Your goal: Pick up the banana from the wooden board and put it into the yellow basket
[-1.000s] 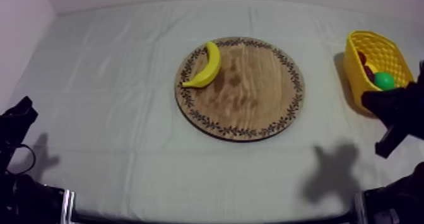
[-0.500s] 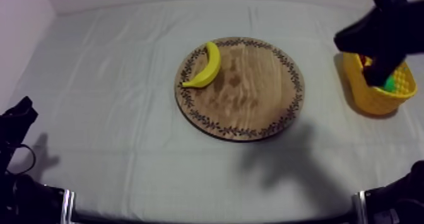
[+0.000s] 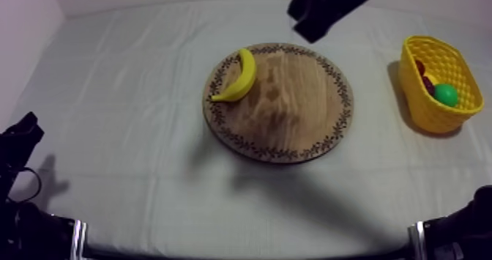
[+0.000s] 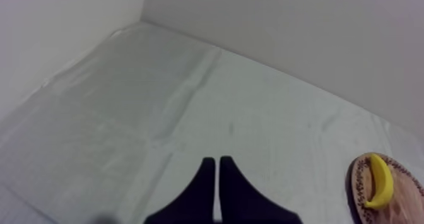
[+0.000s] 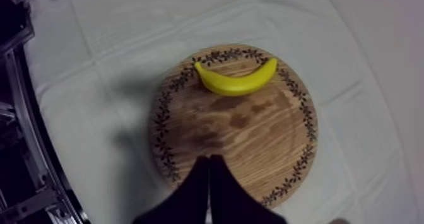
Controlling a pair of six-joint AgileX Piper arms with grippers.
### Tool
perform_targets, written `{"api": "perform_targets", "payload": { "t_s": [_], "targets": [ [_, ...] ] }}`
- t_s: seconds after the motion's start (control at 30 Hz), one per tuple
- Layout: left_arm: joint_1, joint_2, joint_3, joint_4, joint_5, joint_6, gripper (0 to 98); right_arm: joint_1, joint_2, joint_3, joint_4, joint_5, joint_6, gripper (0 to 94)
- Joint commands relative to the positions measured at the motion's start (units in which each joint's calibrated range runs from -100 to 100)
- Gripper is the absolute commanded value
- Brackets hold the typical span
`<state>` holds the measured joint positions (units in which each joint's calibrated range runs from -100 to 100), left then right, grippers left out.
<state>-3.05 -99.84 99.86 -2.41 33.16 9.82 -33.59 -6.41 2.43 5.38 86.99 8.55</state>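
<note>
While the banana point(image 3: 239, 75) lies on the wooden board point(image 3: 293, 113), both grippers are clear of it.

Banana: flat on the board, just inside the patterned rim, on the side of the board turned away from the yellow basket point(image 3: 439, 61). Its curve bows away from that rim. Seen from the right wrist, the banana point(image 5: 236, 81) lies across the far part of the board point(image 5: 252, 141), with bare wood between it and the fingers.

Right gripper point(image 5: 209, 166): fingers pressed together into a narrow wedge, nothing between them. It hangs over the board, above the stretch of rim opposite the banana. In the top view the right arm point(image 3: 326, 6) comes in beyond the board's far edge. A shadow falls across the board and onto the cloth point(image 3: 132, 72) in front of it.

Left gripper point(image 4: 217, 168): also clenched on nothing, over bare cloth, well apart from the board point(image 4: 409, 192). From there the banana point(image 4: 378, 181) shows at the board's nearer rim.

Basket: on the cloth, well apart from the board, on the side opposite the banana. Inside are a green fruit point(image 3: 444, 94) and something dark red point(image 3: 425, 78), kind not clear.
</note>
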Motion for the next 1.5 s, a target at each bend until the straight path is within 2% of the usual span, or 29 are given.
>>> {"api": "perform_targets", "payload": {
  "t_s": [0.0, 0.33, 0.57, 0.63, 0.8, 1.13, 1.33, 1.47],
  "targets": [
    [-0.02, 0.02, 0.03, -0.01, -0.01, 0.02, 0.1, -0.13, 7.49, -7.99, -0.19, 2.56, 0.48, 0.5],
    [-0.02, 0.02, 0.03, -0.01, -0.01, 0.02, 0.1, 0.12, 19.87, -20.77, 0.44, 6.82, 1.48, 0.5],
    [-0.02, 0.02, 0.03, -0.01, -0.01, 0.02, 0.1, 0.24, 22.54, -21.75, 1.44, 6.04, -1.45, 0.5],
    [-0.02, 0.02, 0.03, -0.01, -0.01, 0.02, 0.1, 0.26, 22.9, -21.95, 1.51, 5.38, -3.88, 0.5],
    [-0.02, 0.02, 0.03, -0.01, -0.01, 0.02, 0.1, 0.23, 23.83, -23.55, 0.97, 4.52, -12.8, 0.5],
    [-0.02, 0.02, 0.03, -0.01, -0.01, 0.02, 0.1, 0.91, 25.57, -27.29, -3.69, 7.05, -26.66, 0.5],
    [-0.02, 0.02, 0.03, -0.01, -0.01, 0.02, 0.1, 2.61, 26.57, -30.12, -2.87, 6.98, -33.98, 0.5],
    [-0.02, 0.02, 0.03, -0.01, -0.01, 0.02, 0.1, 3.64, 27.23, -32.38, -2.67, 7.81, -37.43, 2.1]
  ]
}}
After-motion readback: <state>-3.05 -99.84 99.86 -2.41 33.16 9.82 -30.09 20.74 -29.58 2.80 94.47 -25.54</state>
